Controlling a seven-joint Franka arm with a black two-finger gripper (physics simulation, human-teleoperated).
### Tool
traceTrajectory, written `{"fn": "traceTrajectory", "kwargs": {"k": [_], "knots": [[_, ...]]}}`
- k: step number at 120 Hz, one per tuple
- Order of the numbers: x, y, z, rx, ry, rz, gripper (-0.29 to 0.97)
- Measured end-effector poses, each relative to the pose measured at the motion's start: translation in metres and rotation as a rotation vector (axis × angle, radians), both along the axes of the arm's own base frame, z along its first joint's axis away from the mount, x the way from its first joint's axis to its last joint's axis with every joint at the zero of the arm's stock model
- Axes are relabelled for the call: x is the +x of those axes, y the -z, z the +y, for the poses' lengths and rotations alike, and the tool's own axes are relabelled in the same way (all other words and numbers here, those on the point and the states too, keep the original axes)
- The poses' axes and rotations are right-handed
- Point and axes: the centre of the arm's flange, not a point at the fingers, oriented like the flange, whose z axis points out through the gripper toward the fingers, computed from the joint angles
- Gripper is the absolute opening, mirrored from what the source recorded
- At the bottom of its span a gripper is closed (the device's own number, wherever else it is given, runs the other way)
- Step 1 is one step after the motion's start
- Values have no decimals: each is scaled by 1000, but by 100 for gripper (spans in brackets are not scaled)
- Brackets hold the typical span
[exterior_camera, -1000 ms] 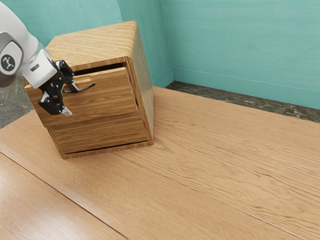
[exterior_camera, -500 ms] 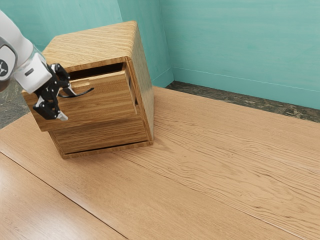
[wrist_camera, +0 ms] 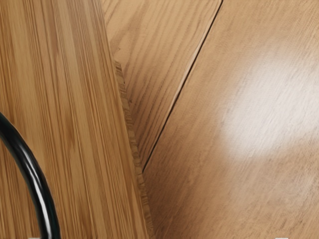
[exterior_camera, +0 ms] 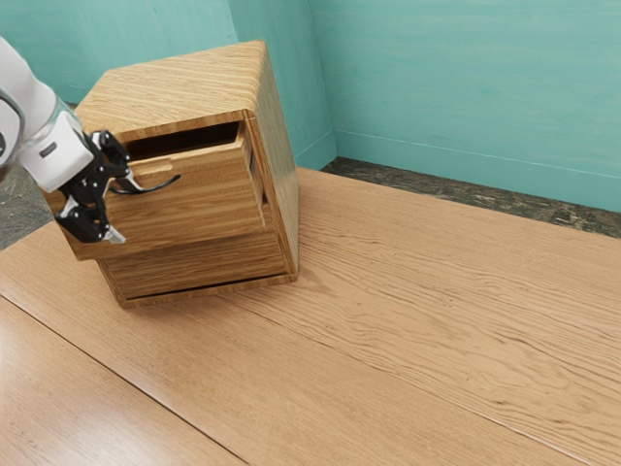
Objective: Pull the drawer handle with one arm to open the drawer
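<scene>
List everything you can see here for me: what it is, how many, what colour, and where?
Cabinet: one, light wood, on the table at the exterior view's left.
Upper drawer: one, wood, pulled partly out.
Lower drawer: one, wood, flush with the cabinet front.
Handle: one, black, curved, on the upper drawer.
Table: one, wood planks, beneath the cabinet.
Walls: two, teal, behind.
Floor strip: one, dark, along the wall.
Arm: one, white, from the exterior view's left.
Pincer: one, black, at the handle.
</scene>
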Motion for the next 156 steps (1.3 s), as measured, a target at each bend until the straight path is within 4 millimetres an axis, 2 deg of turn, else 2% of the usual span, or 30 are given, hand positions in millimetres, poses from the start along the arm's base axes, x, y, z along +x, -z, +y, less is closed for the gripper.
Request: {"fn": "traceTrajectory", "kwargs": {"k": [10,95,111,137,156], "knots": [[-5,-2,-2,5,-2,-8,51],[-11,6,-13,4,-1,-8,59],[-20,5,-17,9,-3,-12,52],[-26,8,-20,7,-7,-9,55],[-32,7,-25,10,-8,-13,52]]}}
